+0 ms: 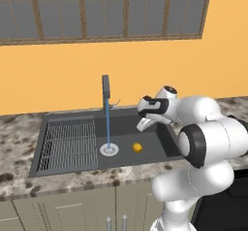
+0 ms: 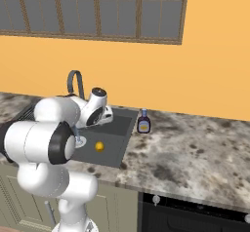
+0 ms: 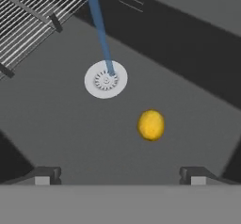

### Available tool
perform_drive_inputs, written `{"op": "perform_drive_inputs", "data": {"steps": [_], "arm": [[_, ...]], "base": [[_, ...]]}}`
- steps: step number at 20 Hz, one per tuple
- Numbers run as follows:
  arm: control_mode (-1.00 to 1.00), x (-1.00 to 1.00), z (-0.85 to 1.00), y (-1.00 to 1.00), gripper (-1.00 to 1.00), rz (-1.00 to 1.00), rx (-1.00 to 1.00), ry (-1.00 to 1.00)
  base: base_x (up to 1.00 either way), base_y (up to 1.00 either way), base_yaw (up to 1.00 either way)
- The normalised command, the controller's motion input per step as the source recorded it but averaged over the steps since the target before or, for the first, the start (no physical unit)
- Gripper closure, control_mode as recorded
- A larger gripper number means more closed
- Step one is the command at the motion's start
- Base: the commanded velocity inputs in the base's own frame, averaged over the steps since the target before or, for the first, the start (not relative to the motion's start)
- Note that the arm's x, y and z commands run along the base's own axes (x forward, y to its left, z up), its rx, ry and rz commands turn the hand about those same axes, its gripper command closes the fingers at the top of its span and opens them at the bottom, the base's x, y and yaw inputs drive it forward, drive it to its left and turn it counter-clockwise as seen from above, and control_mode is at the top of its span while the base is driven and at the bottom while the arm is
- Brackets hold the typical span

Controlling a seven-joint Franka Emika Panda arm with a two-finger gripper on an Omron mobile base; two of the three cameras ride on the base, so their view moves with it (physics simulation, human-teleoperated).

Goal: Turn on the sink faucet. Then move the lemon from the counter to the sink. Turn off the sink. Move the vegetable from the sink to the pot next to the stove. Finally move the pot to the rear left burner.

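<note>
Hand view: our gripper hangs wide open above the lemon, lying on the sink floor beside the drain under running water. Light, firm, probably wet and slick, it wants pinching across its middle.

A: Any readable text, labels or numbers in these?

B: None. The bottle on the counter has a pale label patch, but it's too small to read.

A: Stove knobs? Markings?

B: No legible marks on them. Nothing printed on the sink, the faucet or the window frame either.
</note>
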Motion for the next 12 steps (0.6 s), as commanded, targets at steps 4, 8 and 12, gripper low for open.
{"op": "perform_drive_inputs", "data": {"steps": [4,8,12], "arm": [[-1.0,0.0,0.0,-0.25,-1.0,0.23,0.12,-0.18],[-1.0,0.0,0.06,-0.09,-1.0,0.16,0.13,-0.18],[-1.0,0.0,0.01,0.0,-1.0,0.05,0.06,-0.09]], "base": [[0.0,0.0,0.0],[0.0,0.0,0.0],[0.0,0.0,0.0]]}}
